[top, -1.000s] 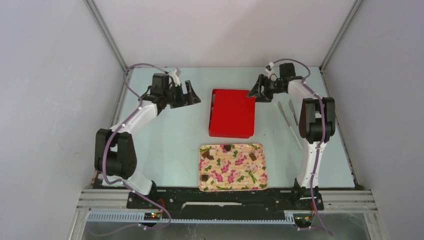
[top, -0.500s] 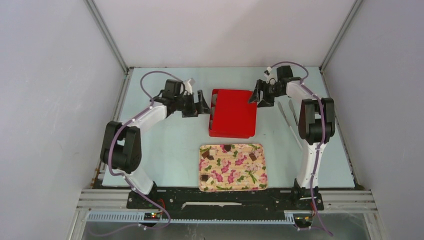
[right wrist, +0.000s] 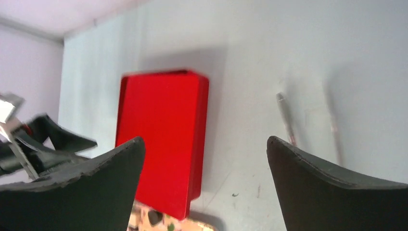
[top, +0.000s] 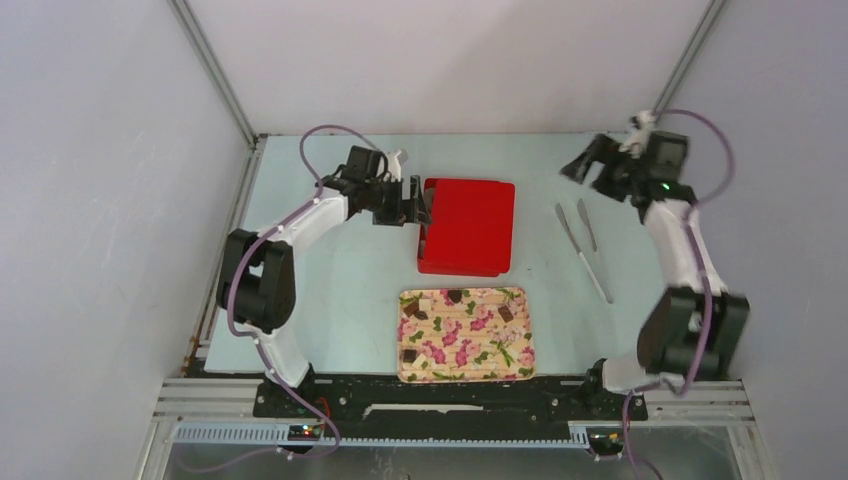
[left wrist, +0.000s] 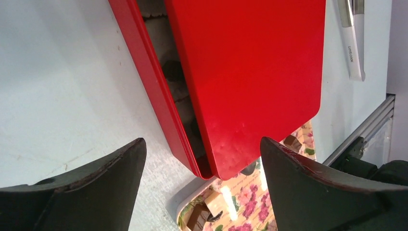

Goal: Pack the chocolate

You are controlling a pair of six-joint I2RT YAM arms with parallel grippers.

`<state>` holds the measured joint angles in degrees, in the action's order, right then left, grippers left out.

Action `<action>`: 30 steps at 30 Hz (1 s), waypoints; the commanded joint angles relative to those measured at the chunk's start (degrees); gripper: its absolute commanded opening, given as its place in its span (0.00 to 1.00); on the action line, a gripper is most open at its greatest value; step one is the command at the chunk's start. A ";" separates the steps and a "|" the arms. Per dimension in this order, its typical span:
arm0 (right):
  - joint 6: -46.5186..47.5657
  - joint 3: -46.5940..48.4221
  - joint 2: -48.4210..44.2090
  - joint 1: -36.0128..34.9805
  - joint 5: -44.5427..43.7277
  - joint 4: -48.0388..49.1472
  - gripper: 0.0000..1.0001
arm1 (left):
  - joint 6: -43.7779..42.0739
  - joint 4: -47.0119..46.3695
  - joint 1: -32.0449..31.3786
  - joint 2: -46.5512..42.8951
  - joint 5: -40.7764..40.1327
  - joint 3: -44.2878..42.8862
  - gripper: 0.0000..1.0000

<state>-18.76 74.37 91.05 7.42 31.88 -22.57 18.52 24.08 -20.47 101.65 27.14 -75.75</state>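
From above, your left gripper [top: 415, 203] sits at the left edge of the red box [top: 466, 228], fingers spread and pinching nothing. Your right gripper [top: 586, 164] hangs high near the far right corner, also spread and empty, well apart from the box. The chocolate [top: 506, 313] lies as a few dark pieces on the floral tray [top: 520, 368], just in front of the box, and the tongs [top: 582, 238] rest on the table to the box's right.

The left wrist view shows the lid [left wrist: 245, 72] lying askew on the base. A gap along one long side shows grey paper cups [left wrist: 169, 72] inside. The open fingers stand either side of the near corner without touching it.

The right wrist view is blurred. It shows the box and tongs far below the parted fingers, though probably not well enough to judge the lid.

You look to be at the box-opening step, with no piece packed. Next you need the lid taken clear of the base and set aside. Bring the left fingers onto the lid alone, not the base beneath it.
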 commanded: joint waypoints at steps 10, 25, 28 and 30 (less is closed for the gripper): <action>-2.28 -12.82 -0.10 -1.67 5.20 13.91 0.64 | 0.25 1.86 -0.36 6.09 2.19 -9.07 0.88; -0.15 -6.80 12.61 -11.11 3.27 10.20 0.55 | 0.36 1.27 -0.54 6.32 3.58 -7.48 0.80; 0.52 -4.91 15.08 -11.78 4.73 9.61 0.47 | 0.37 1.26 -0.54 6.84 4.20 -7.58 0.79; 0.56 -4.38 16.07 -11.92 5.95 10.11 0.44 | 0.41 1.25 -0.54 7.13 4.57 -7.50 0.79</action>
<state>-19.59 66.43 105.67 -3.95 35.59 -12.71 18.48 26.26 -20.67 108.49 29.43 -82.63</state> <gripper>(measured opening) 0.468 0.796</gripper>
